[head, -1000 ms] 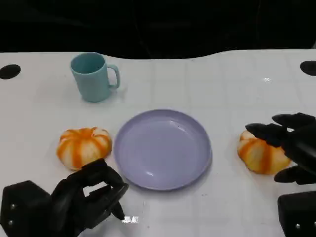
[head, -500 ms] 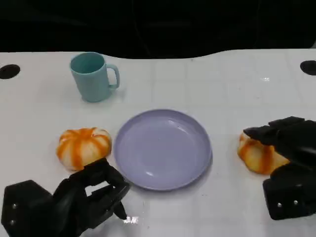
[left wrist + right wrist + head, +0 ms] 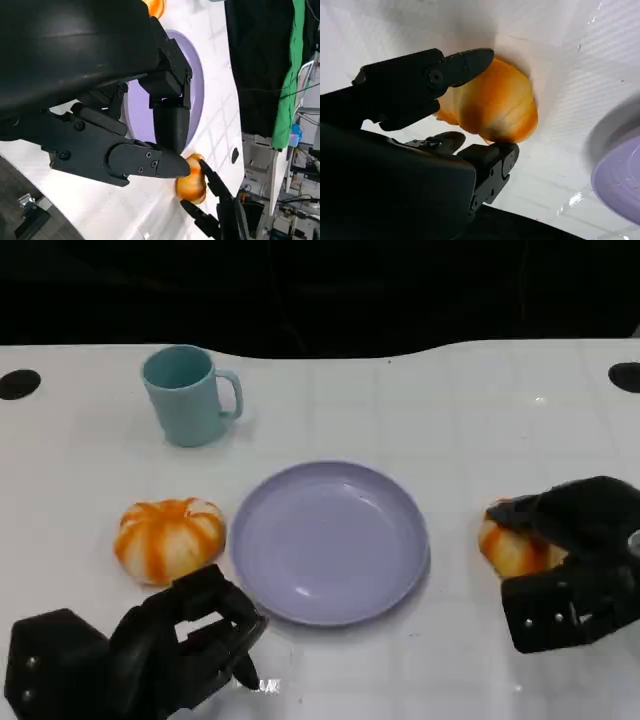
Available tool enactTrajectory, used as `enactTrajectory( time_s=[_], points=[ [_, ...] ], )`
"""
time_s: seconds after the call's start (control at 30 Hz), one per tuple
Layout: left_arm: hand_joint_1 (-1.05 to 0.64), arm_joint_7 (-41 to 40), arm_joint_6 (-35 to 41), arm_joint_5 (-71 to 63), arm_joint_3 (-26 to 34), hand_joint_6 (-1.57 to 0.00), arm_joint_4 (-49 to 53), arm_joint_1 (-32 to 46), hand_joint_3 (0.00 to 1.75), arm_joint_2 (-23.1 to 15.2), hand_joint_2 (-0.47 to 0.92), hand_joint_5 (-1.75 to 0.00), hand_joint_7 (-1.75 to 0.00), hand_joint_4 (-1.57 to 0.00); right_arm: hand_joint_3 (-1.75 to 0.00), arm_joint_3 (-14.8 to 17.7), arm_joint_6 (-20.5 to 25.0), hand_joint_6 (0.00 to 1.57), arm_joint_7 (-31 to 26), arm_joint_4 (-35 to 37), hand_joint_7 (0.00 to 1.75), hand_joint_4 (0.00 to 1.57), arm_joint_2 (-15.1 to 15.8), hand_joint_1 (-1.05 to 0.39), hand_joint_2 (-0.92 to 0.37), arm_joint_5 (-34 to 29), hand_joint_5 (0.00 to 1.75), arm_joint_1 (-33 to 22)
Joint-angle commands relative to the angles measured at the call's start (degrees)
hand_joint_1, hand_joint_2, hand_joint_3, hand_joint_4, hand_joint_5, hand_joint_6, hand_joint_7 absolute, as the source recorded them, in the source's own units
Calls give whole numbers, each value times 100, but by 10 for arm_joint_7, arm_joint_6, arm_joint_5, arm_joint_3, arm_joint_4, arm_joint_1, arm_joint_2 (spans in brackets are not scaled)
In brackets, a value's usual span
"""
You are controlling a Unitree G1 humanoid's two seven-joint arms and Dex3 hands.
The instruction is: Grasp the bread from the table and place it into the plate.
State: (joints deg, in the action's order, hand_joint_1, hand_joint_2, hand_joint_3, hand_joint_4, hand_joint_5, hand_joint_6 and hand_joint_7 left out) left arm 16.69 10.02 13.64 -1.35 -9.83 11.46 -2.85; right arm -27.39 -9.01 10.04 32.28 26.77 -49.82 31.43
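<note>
Right of the round lilac plate [image 3: 329,542], your right hand [image 3: 570,565] is wrapping its fingers around the orange-striped glazed bread roll [image 3: 510,545] on the table, not gripping it yet, so you're needing to close them on it next.

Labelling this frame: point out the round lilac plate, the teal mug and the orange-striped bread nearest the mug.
round lilac plate [image 3: 330,540], head view, its bare middle
teal mug [image 3: 186,400], head view, its outer wall
orange-striped bread [image 3: 169,538], head view, its top
</note>
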Motion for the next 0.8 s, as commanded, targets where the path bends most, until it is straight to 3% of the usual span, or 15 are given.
enactTrajectory(
  time_s=[0.03, 0.13, 0.23, 0.3, 0.43, 0.63, 0.73, 0.8],
  points=[
    [-57, -4, -5, -1, 6, -66, -5, 3, 26, -6, 92, -175, -155, -72, -1, 0, 13, 70, -3, 29, 7, 77, -8, -29, -89, 10, 22, 26],
    [-56, -2, -7, 1, 6, -66, -4, 4, 26, -6, 92, -175, -154, -72, -1, 4, 15, 81, -18, 52, 9, 93, -17, -25, -90, 21, 31, 38],
    [-56, -3, -5, 2, 6, -67, -10, 7, 28, -5, 92, -175, -152, -73, -2, 7, -8, 117, -79, 118, 12, 83, -31, -15, -92, 33, 134, 65],
    [-56, 0, -9, 2, 6, -68, -7, 8, 27, -6, 92, -175, -150, -73, -6, 5, -26, 128, -103, 154, 15, 80, -35, -12, -92, 40, 161, 77],
    [-55, 0, -8, 4, 6, -69, -9, 9, 28, -5, 92, -175, -147, -73, -22, 0, -57, 127, -153, 211, 15, 81, -44, -14, -92, 47, 166, 95],
    [-54, 4, -15, 4, 5, -69, -5, 9, 29, -6, 92, -175, -147, -73, -19, -1, -97, 126, -239, 258, 27, 83, -54, -12, -92, 54, 168, 103],
    [-54, 3, -17, 2, 4, -69, -4, 8, 29, -7, 92, -175, -147, -73, -20, 4, -118, 95, -297, 267, 98, 85, -59, -8, -86, 57, 174, 102],
    [-55, 2, -15, 1, 5, -69, -3, 8, 29, -7, 92, -175, -147, -72, -22, 5, -124, 87, -318, 268, 111, 85, -62, -7, -85, 59, 174, 102]
  ],
)
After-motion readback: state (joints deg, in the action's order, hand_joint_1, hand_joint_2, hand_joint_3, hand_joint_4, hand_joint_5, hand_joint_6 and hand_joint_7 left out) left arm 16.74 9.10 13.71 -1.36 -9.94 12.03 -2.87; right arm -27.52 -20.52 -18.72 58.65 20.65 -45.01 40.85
